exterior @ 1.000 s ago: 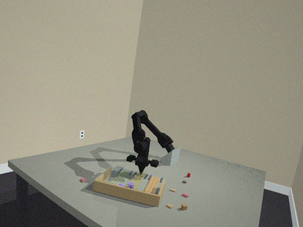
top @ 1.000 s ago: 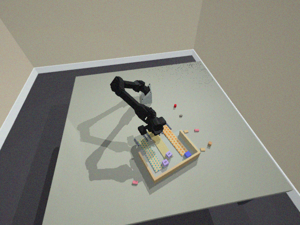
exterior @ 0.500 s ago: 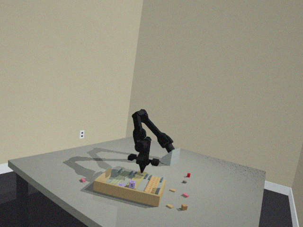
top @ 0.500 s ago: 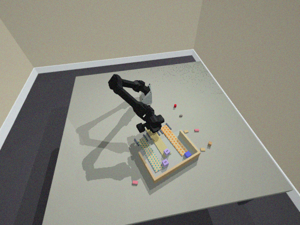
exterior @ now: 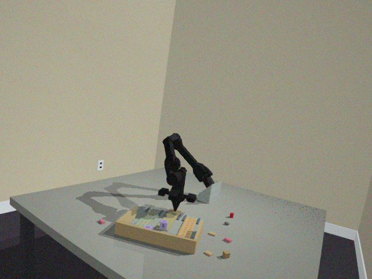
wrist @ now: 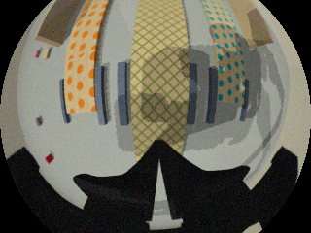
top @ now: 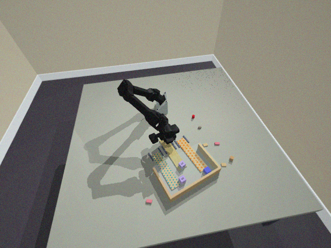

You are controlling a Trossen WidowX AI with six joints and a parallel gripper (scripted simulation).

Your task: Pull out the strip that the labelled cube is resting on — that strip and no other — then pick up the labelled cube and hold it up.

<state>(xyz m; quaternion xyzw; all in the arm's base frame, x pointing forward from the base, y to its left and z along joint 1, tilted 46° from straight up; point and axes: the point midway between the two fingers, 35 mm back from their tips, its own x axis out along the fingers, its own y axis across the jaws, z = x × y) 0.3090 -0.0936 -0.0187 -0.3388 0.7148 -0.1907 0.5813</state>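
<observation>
Pulling step appears in hand: tool pressed together over the cross-hatched strip; next, likely draw it clear of the labelled cube.

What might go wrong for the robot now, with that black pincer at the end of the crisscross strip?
The closed pincer has its tips at the end of the crisscross strip, so they might slip off it mid-pull. The purple cube on the strip's other end might ride along or tip as the strip slides away.
</observation>
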